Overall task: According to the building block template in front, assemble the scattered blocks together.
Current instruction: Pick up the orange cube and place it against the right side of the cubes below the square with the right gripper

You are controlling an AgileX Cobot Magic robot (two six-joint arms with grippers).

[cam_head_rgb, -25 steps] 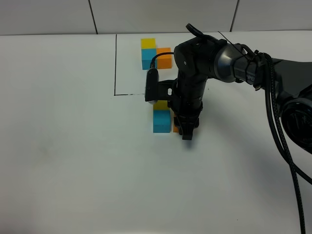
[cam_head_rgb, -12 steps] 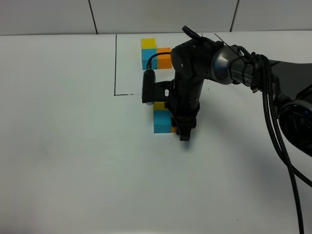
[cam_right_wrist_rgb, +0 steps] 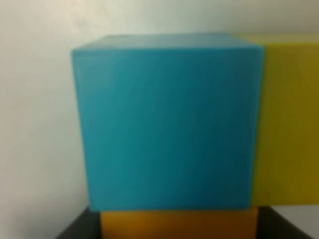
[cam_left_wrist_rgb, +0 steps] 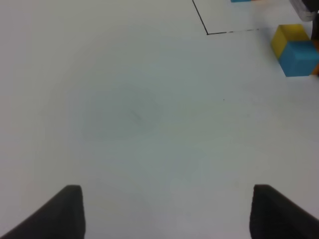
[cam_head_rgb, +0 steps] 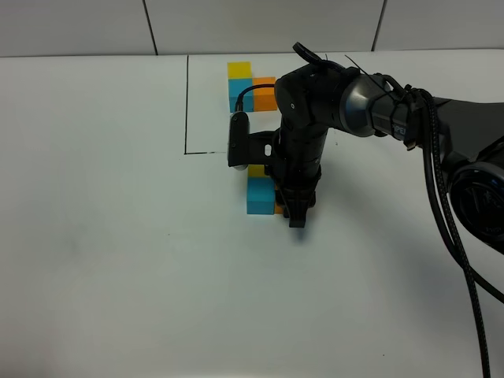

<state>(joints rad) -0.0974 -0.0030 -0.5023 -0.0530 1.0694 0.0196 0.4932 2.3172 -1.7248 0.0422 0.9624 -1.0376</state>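
Operator, your left gripper [cam_left_wrist_rgb: 167, 211] hangs over bare table [cam_head_rgb: 118, 236] with its fingers spread and nothing between them, well apart from the work. The building block template [cam_head_rgb: 250, 88] lies at the far side, inside the black outline [cam_head_rgb: 187, 102]. Just outside that frame, the blue cube [cam_head_rgb: 259, 195] touches the yellow cube [cam_head_rgb: 255, 170] on its far side. The orange cube [cam_right_wrist_rgb: 179, 224] is pressed against the blue one's right face. Your right gripper [cam_head_rgb: 297, 214] is down at it, jaws pressed together; whether they pinch it cannot be told.
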